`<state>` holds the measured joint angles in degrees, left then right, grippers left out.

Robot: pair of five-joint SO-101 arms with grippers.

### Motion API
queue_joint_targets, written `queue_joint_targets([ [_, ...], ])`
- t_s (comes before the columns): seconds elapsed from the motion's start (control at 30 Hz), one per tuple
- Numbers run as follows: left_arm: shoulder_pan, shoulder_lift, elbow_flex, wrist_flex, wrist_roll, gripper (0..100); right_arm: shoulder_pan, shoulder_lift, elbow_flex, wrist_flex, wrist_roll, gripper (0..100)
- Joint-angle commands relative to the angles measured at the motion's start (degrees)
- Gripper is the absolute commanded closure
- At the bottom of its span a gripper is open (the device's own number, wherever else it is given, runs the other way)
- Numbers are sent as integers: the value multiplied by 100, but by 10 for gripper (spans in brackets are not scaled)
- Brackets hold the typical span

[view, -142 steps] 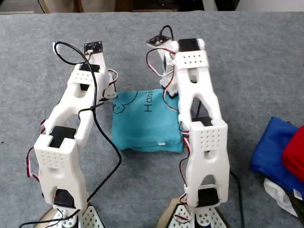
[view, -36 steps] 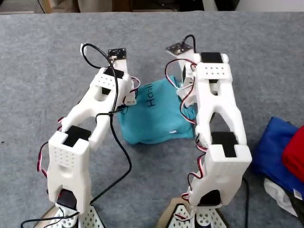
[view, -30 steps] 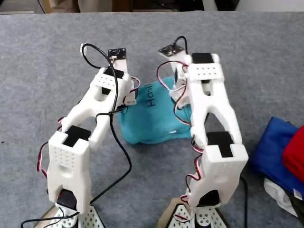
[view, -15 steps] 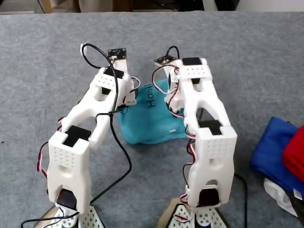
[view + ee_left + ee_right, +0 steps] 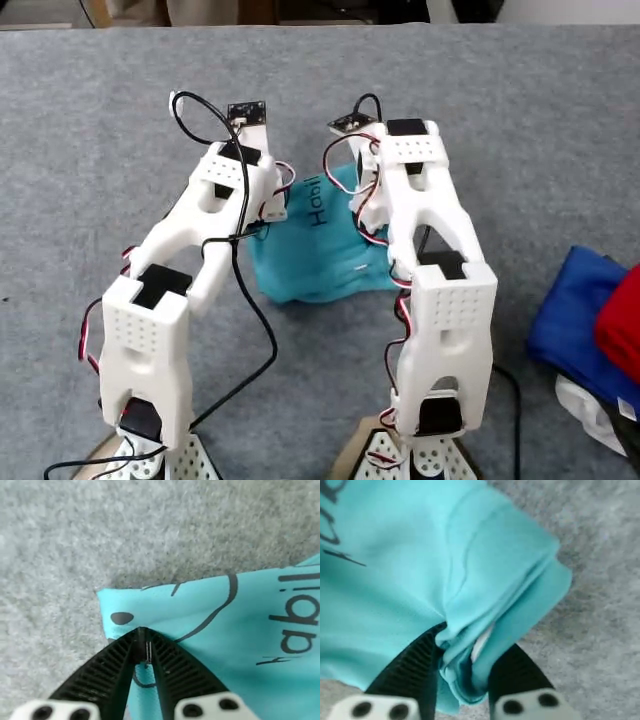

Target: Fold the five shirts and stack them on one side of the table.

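A teal shirt (image 5: pixel 318 262) with dark lettering lies folded and rumpled on the grey table between the two arms. My left gripper (image 5: pixel 272 207) is at the shirt's left far corner. In the left wrist view the left gripper (image 5: pixel 143 647) is shut on the teal shirt's (image 5: pixel 225 630) edge, its black fingers meeting at the tips. My right gripper (image 5: pixel 362 196) is at the shirt's right far side, across the shirt from the left arm. In the right wrist view the right gripper (image 5: pixel 464 666) is shut on a bunched fold of the teal shirt (image 5: pixel 395 555).
A pile of other shirts, blue (image 5: pixel 570 320), red (image 5: pixel 622 325) and white (image 5: pixel 590 405), sits at the table's right edge. Bare grey table surface (image 5: pixel 90 130) stretches to the left and beyond the arms.
The right arm has swung left toward the left arm, closing on the shirt's right side and bunching it. The left arm has moved right and then stayed still.
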<state>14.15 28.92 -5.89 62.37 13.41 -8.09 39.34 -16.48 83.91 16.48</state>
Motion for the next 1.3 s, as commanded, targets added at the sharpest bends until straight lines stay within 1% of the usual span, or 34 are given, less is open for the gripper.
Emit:
queue_joint_targets([
  [0.0, -105, -4, -316, 220, 0, 976, -13, 84, -22, -53, -53, 994],
  [0.07, -202, -4, -633, 527, 0, 974, -13, 92, -22, -53, -53, 994],
  [0.13, -325, 4, -1020, 835, 0, 947, -13, 101, -22, -53, -53, 994],
  [0.2, -492, 57, -1257, 1046, -18, 879, -13, 101, -22, -62, -53, 994],
  [0.27, -624, 119, -1213, 1090, -44, 795, -13, 101, -22, -62, -53, 994],
  [0.33, -747, 154, -1125, 1125, -44, 746, -13, 101, -22, -62, -53, 994],
  [0.43, -985, 207, -1125, 1240, -105, 743, -13, 110, -22, -62, -53, 994],
  [0.53, -1143, 215, -1073, 1266, -571, 743, -13, 110, -22, -62, -53, 994],
  [0.6, -1152, 215, -1064, 1266, -738, 743, -13, 110, -22, -79, -53, 994],
  [0.7, -1046, 224, -1064, 1266, -730, 743, -13, 101, -13, -105, -53, 994],
  [0.83, -668, 233, -897, 1222, -712, 743, -13, 101, -13, -105, -53, 994],
  [0.97, -229, 330, -466, 879, -316, 743, -13, 101, -13, -105, -53, 994],
  [1.03, -202, 409, -563, 905, -26, 743, -13, 101, -13, -105, -53, 994],
  [1.13, -378, 426, -668, 905, 422, 746, -13, 101, -13, -105, -53, 994],
  [1.2, -484, 426, -677, 870, 686, 783, -13, 101, -13, -105, -53, 994],
  [1.27, -492, 426, -686, 853, 862, 857, -13, 92, -4, -105, -53, 994],
])
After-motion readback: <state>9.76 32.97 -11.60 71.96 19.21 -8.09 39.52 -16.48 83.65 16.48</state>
